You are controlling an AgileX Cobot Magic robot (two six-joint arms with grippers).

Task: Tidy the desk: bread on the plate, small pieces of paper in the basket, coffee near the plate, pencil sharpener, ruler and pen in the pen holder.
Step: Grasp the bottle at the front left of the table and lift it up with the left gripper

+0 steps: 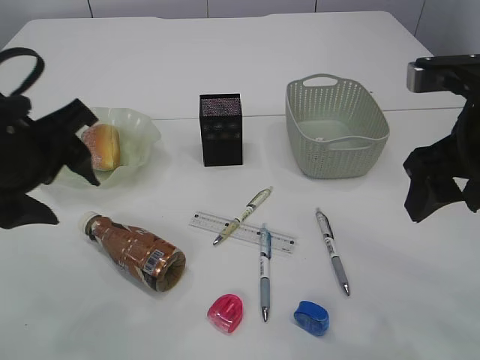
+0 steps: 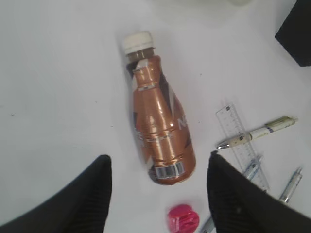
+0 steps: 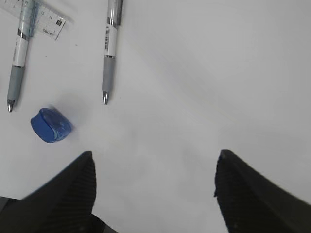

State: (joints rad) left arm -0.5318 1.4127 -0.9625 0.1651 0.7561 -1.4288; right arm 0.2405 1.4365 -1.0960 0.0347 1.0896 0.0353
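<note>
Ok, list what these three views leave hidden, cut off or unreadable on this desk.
- Pen holder: the exterior view shows only its outside, so its contents are unseen.
- Basket: the near wall hides part of the floor; small paper pieces cannot be confirmed.
- Ruler: markings too small, partly covered by two pens.
- Coffee bottle: label print blurred in the left wrist view.
- Right gripper: fingers cut off by the bottom edge.

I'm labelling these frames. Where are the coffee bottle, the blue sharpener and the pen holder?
coffee bottle [image 2: 161, 133]: left wrist view, middle of its copper body.
blue sharpener [image 3: 50, 125]: right wrist view, its top face.
pen holder [image 1: 221, 133]: exterior view, its front wall.
</note>
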